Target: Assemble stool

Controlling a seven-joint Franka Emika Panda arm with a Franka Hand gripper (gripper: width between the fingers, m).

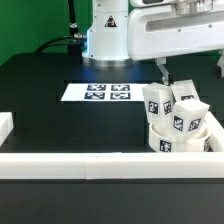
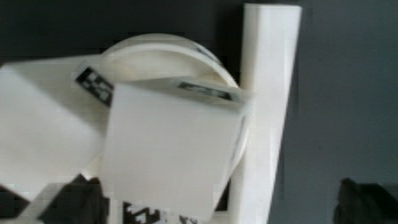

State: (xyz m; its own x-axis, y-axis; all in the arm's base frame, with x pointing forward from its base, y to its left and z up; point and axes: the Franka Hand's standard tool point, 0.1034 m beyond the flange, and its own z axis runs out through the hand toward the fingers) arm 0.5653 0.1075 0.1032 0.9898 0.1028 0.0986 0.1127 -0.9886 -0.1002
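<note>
**Stool parts grouped at rail corner; claw directly above them**

Exterior view: the black bench (image 1: 60,130) carries the marker board (image 1: 101,92), lying flat near the arm's white base (image 1: 105,35). A long white rail (image 1: 100,166) runs along the near edge, with a short white rail piece (image 1: 5,125) at the exterior view's left.

The stool parts are gathered on the exterior view's right, just inside the long rail. The round seat (image 1: 180,140) rests on the bench, its rim bearing square tags. The legs (image 1: 172,105) stand on or against the seat, upright to slightly tilted, crowded together and touching one another. At least three tagged blocks are visible; the exact count is uncertain, as they overlap.

The claw (image 1: 166,76) hangs from the arm at the upper right, directly above the cluster. Its dark fingertips sit just over the top of the rearmost leg. Contact cannot be confirmed from this view.

Wrist view: a large white leg (image 2: 169,150) fills the centre, tilted, with tags at its top and lower edge. Behind it the curved edge of the seat (image 2: 151,55) shows, just beside an upright white rail (image 2: 270,90). Dark finger pads (image 2: 71,205) appear at both lower corners, set wide apart, with the leg lying between them. The claw appears open; no grip on the leg is evident.
</note>
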